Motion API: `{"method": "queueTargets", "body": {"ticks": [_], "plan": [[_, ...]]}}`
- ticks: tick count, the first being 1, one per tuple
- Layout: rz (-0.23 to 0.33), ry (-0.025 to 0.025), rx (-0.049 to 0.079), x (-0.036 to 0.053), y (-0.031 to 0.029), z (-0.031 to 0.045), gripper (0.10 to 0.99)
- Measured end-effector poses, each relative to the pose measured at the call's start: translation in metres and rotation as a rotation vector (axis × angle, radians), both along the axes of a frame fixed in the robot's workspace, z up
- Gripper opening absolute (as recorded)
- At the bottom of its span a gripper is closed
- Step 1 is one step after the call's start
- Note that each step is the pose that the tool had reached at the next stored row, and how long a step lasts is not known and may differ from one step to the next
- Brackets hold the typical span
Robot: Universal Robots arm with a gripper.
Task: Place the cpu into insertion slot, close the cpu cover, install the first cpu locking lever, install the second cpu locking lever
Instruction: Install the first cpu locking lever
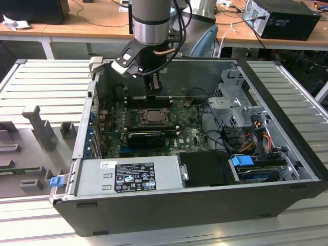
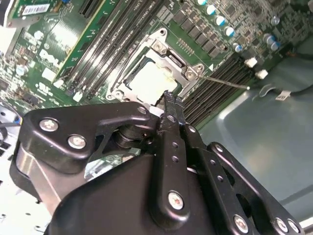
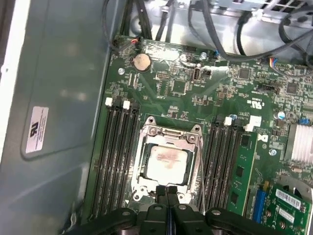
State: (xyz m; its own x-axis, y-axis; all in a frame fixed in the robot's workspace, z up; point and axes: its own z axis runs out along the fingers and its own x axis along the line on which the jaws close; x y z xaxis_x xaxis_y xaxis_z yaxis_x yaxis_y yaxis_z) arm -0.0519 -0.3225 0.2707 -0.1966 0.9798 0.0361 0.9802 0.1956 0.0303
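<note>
No legible print on power-supply label or case sticker

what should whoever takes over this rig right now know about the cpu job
Claw: shut, nothing visibly held, tips at the edge of the insertion slot.
Cpu: seated in the slot.
Cpu cover: lying down over the cpu, apparently closed.
Locking lever: a thin rod angling out from the slot, seemingly unlatched.
Left: the levers, as far as I can judge.

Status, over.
Black gripper shut at socket edge. Silvery square cpu seated in silver-rimmed insertion slot; silver frame cpu cover down. Thin wire lever sticks out.
</note>
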Motion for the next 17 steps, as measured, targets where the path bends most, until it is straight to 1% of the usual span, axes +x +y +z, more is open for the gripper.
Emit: {"method": "queueTargets", "body": {"ticks": [3, 6, 10, 12, 16, 17], "plan": [[0.1, 0.0, -0.005, 0.0, 0.0, 0.0, 0.106], [0.183, -0.0001, -0.006, 0.0, 0.0, 0.0, 0.106], [0.238, -0.0002, -0.008, 0.0, 0.0, 0.0, 0.106], [0.294, -0.0002, -0.009, 0.0, 0.0, -0.0001, 0.106], [0.43, -0.0006, -0.012, 0.0, 0.0, -0.0002, 0.106], [0.449, -0.0006, -0.012, 0.0, 0.0, -0.0002, 0.106]]}}
